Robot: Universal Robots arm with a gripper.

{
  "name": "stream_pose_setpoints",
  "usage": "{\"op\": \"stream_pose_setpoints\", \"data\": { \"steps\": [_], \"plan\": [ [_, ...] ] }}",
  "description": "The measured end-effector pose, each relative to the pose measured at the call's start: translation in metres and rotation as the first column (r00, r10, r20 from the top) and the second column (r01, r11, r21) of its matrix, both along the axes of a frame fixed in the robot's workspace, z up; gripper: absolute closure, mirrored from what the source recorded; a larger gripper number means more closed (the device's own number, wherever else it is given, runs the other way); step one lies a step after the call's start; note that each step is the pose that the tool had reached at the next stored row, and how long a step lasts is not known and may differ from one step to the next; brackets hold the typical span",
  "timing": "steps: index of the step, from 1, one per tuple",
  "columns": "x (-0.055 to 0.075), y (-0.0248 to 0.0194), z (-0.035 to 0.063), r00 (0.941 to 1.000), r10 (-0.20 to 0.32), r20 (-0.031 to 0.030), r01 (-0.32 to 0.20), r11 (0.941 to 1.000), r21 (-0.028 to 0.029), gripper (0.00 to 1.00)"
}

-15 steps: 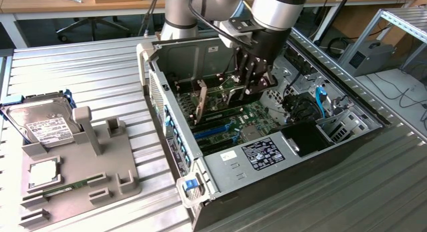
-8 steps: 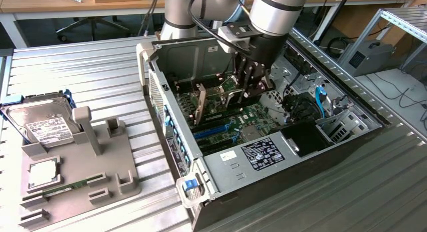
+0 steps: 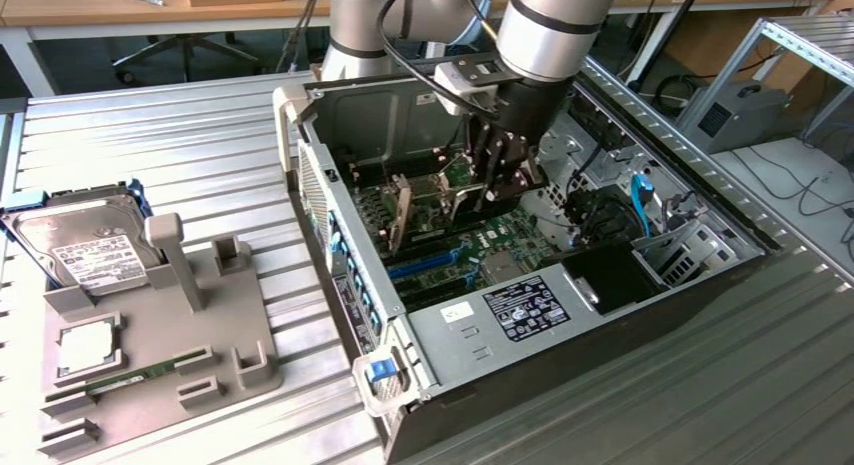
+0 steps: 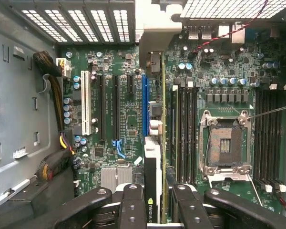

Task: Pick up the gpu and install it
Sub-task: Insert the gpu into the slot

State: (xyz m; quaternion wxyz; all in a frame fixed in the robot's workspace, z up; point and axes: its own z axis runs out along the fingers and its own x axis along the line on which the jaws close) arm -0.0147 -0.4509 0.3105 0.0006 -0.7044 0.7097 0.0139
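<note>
Here, at the exterior view's left, a hard drive (image 3: 83, 247) and a grey parts holder (image 3: 160, 355) are sitting on the ribbed tabletop (image 3: 200, 145). Further right, the open computer case (image 3: 534, 315) is lying on its side. The end effector (image 3: 497, 190) is hanging inside it, gripping the gpu (image 3: 458, 190) edge-on between its fingers (image 4: 132, 207). In the wrist view the gpu is hovering over the motherboard (image 4: 114, 119), lining up with the blue slot (image 4: 145, 100), with the processor socket (image 4: 225, 143) sitting beside it.
</note>
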Motion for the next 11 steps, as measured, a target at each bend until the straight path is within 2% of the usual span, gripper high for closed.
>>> {"op": "stream_pose_setpoints", "data": {
  "steps": [3, 4, 5, 6, 11],
  "plan": [
    [-0.004, 0.0000, 0.0000, 1.0000, 0.000, -0.0001, 0.000, 1.0000, 0.0001, 0.73],
    [-0.010, 0.0000, 0.0000, 1.0000, 0.000, 0.0014, 0.000, 1.0000, 0.0000, 0.73],
    [-0.013, -0.0003, -0.0038, 0.9999, 0.000, 0.0154, 0.000, 1.0000, 0.0002, 0.73],
    [-0.014, -0.0006, -0.0126, 0.9999, 0.000, 0.0158, 0.000, 1.0000, 0.0001, 0.73],
    [-0.015, -0.0006, -0.0140, 0.9999, 0.000, 0.0159, 0.000, 1.0000, 0.0000, 0.73]
  ]
}}
